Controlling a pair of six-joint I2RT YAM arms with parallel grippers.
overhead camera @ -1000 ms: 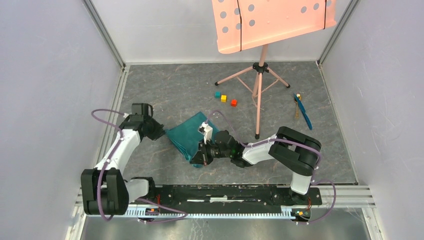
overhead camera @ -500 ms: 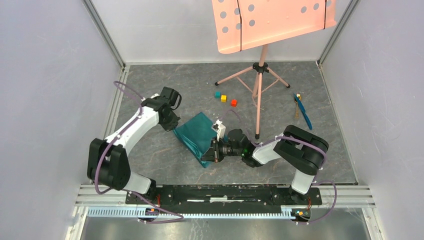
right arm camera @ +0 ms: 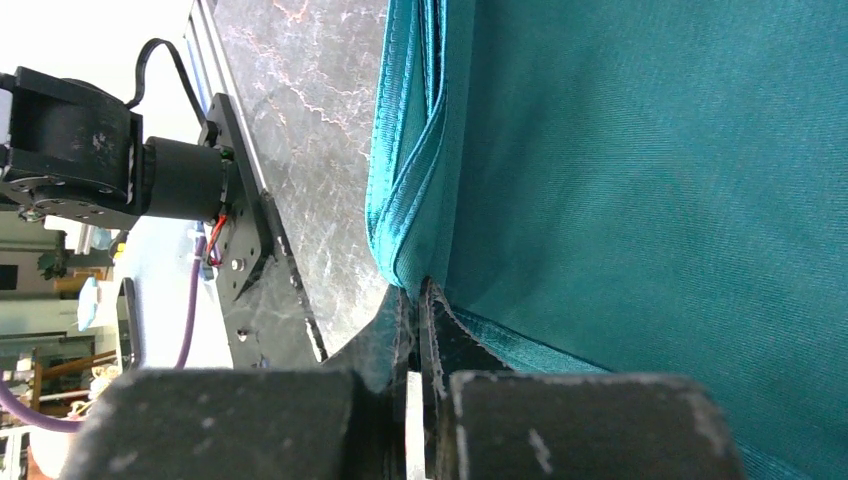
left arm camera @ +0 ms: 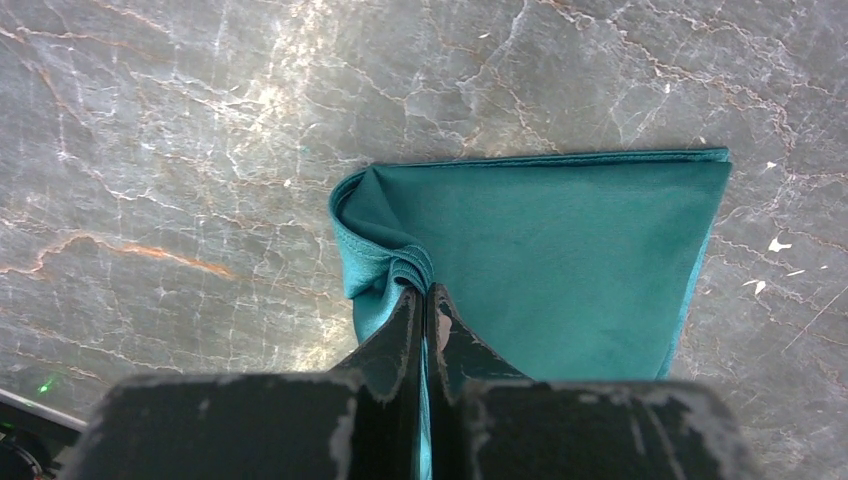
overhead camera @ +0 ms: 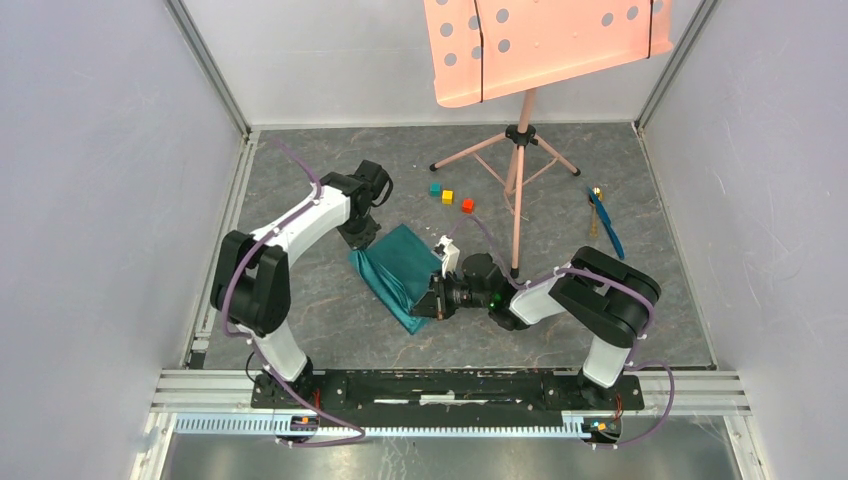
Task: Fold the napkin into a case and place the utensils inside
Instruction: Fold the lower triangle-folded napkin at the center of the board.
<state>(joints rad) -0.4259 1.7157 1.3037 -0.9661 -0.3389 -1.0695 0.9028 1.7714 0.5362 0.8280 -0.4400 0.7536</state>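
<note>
- The folded napkin (overhead camera: 398,270) was found on the table (overhead camera: 320,180), its long axis running 11 to 5 o'clock.
- Its 11 o'clock corner was pinched by the left claw (left arm camera: 425,295), and its 5 o'clock edge by the right claw (right arm camera: 415,292).

The floor was a grey marbled surface (overhead camera: 320,170) veined in white and rust, with a bright patch of glare (left arm camera: 300,50) in the left wrist view. Plain pale walls closed it in at the left (overhead camera: 100,200), back (overhead camera: 330,60) and right (overhead camera: 780,200), and aluminium posts (overhead camera: 208,68) stood at the far corners. A pink music stand with a perforated tray (overhead camera: 545,45) stood on its tripod (overhead camera: 517,140) near the back. An aluminium rail (overhead camera: 450,385) ran along the near edge.
</note>
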